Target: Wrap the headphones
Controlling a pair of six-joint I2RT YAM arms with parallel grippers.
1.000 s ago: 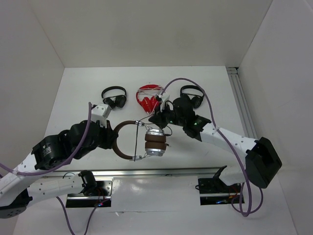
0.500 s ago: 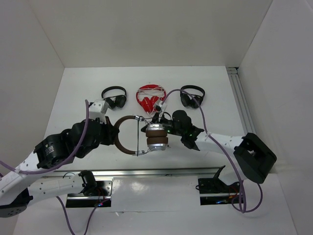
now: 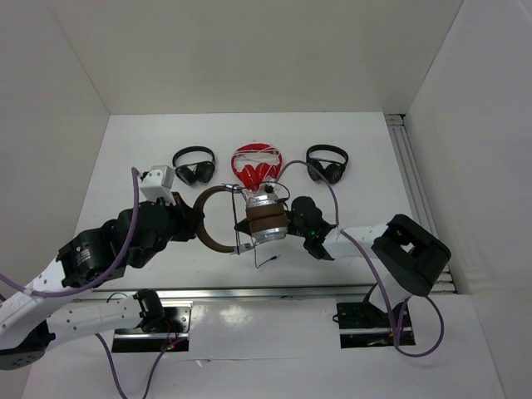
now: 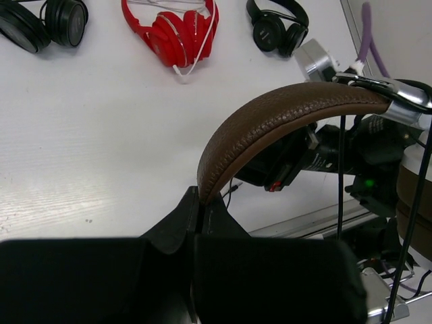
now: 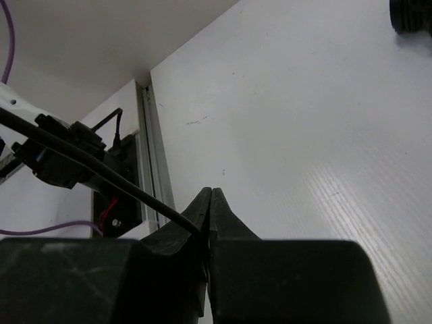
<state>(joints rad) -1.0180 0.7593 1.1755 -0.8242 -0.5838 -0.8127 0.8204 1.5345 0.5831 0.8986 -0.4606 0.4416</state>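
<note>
Where the top camera looks down, the brown headphones [image 3: 266, 223] are found at the middle of the desk [image 3: 366, 150], between the two arms, with the headband [image 3: 208, 239] taken by the left gripper [image 3: 194, 223]. This hold is judged to steady the set while its cord is wound. Farther back, a red pair [image 3: 256, 166] and two black pairs [image 3: 194, 165] [image 3: 326, 162] are laid in a row, well apart from the work.

From the left wrist, the left gripper is seen clamped on the lower end of the leather headband, which arches up and to the right.

From the right wrist, the right gripper [image 5: 210, 196] is seen pressed together on the thin dark cable [image 5: 94, 172], presumably so that it can be led around the cups.

No brand, label or writing can be read in any view.
</note>
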